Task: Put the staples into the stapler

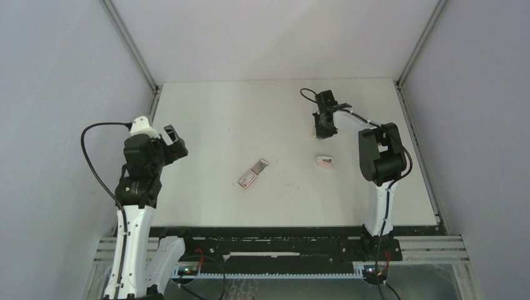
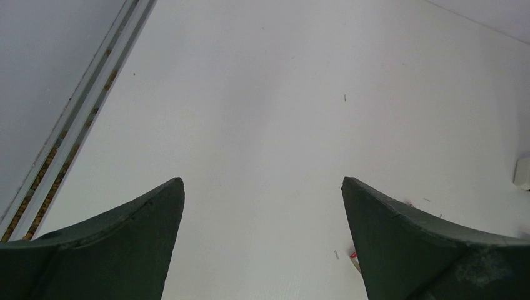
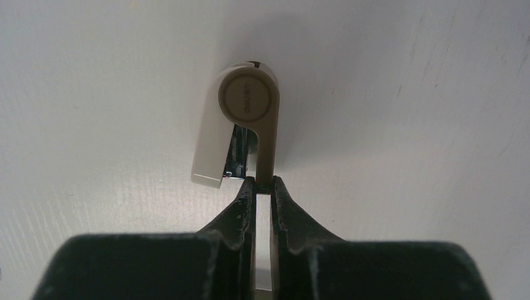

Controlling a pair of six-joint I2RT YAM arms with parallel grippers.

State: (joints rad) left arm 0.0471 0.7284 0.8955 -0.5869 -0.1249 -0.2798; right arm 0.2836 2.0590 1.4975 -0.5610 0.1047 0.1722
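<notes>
The stapler (image 3: 250, 103) is small, with a taupe arm, a round hinge and a white arm swung open to the left. My right gripper (image 3: 263, 182) is shut on the taupe arm. In the top view that gripper (image 1: 324, 132) stands right of centre toward the back of the table and hides the stapler. The staples (image 1: 252, 174) are a flat white box with red print lying mid-table, its tray slid partly out. My left gripper (image 1: 175, 143) hangs open at the left, well away from the box; in its wrist view (image 2: 262, 181) nothing is between the fingers.
A small white and pink item (image 1: 324, 161) lies on the table just in front of the right gripper. Metal rails (image 1: 154, 100) edge the white table (image 1: 250, 112) on the left and right. A red-edged corner (image 2: 354, 257) peeks out beside the left gripper's right finger.
</notes>
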